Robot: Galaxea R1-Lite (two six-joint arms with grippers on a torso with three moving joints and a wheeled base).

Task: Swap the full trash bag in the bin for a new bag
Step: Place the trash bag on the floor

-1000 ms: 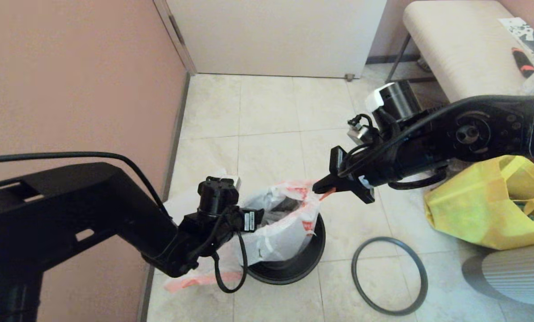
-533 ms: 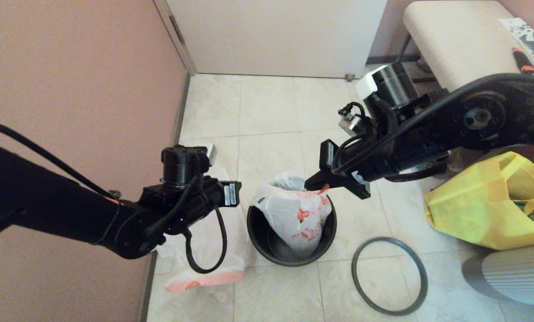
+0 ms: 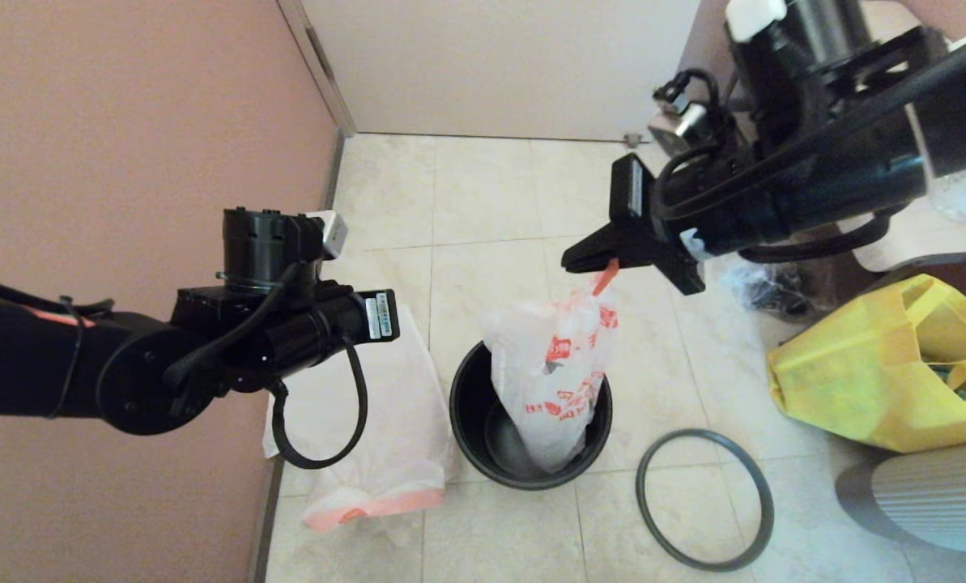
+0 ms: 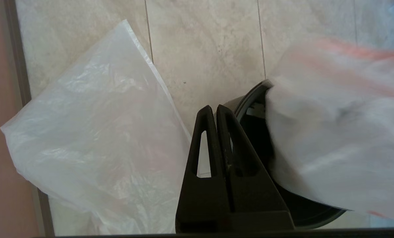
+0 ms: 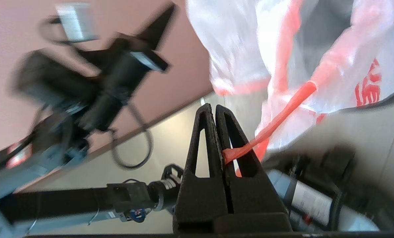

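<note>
My right gripper (image 3: 592, 263) hangs above the bin (image 3: 466, 421) and is shut on an orange-red handle (image 5: 276, 115) of the full trash bag (image 3: 551, 364). The bag hangs stretched from it, its bottom still inside the black bucket. In the right wrist view the handle runs taut from the right gripper (image 5: 213, 107) to the bag (image 5: 236, 43). The left gripper (image 4: 213, 109) is shut and empty, just left of the bin's rim (image 4: 249, 105). The limp new bag (image 3: 385, 429) lies flat on the floor beside the wall, also in the left wrist view (image 4: 94, 142). The grey hoop (image 3: 705, 502) lies on the floor, right of the bin.
A pink wall (image 3: 126, 121) runs close along the left. A yellow fabric tote (image 3: 879, 372) sits on the right, with a clear bag of dark contents (image 3: 762, 287) behind it. A grey ribbed object (image 3: 928, 502) fills the bottom right corner. A white door (image 3: 499, 65) stands at the back.
The right gripper has risen, drawing the full bag up out of the bin. The bin, tipped earlier, now stands upright. The left arm has lifted and drawn back leftward.
</note>
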